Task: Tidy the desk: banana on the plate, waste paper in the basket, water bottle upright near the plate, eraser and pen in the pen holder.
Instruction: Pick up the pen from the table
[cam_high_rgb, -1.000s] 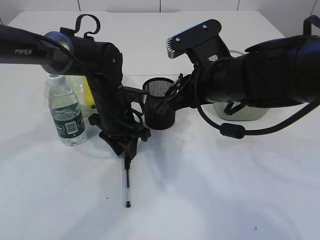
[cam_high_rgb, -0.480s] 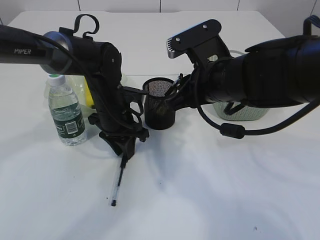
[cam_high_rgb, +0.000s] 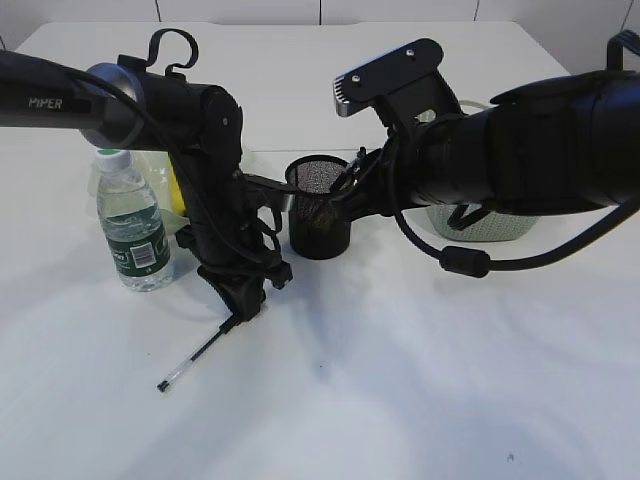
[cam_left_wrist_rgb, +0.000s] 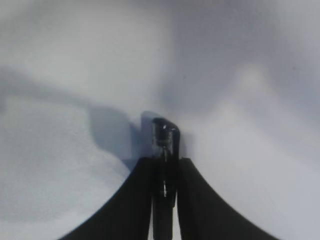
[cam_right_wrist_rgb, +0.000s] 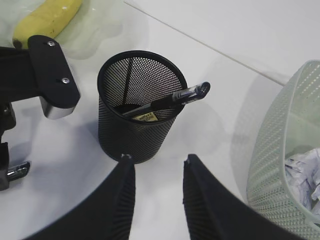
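Note:
My left gripper (cam_high_rgb: 238, 312) (cam_left_wrist_rgb: 164, 161) is down at the desk (cam_high_rgb: 420, 390), shut on one end of a clear-barrelled pen (cam_high_rgb: 195, 359) (cam_left_wrist_rgb: 164, 137). The pen slants out to the front left. The water bottle (cam_high_rgb: 132, 225) stands upright left of that arm, with the banana (cam_right_wrist_rgb: 47, 17) on the pale green plate (cam_right_wrist_rgb: 95, 30) behind it. My right gripper (cam_right_wrist_rgb: 156, 159) hangs open and empty just in front of the black mesh pen holder (cam_high_rgb: 318, 208) (cam_right_wrist_rgb: 136, 107). The holder contains a black pen (cam_right_wrist_rgb: 172, 98) and the small yellow eraser (cam_right_wrist_rgb: 146, 117). Waste paper (cam_right_wrist_rgb: 306, 175) lies in the basket (cam_right_wrist_rgb: 277, 145).
The two arms stand close together round the pen holder. The basket (cam_high_rgb: 490, 225) is mostly hidden behind my right arm. The left arm's wrist housing (cam_right_wrist_rgb: 52, 75) reaches close to the holder's left side.
The left jaws have closed in on the pen. Its free end has swung from pointing at the front edge round to the front left. The right arm has not moved.

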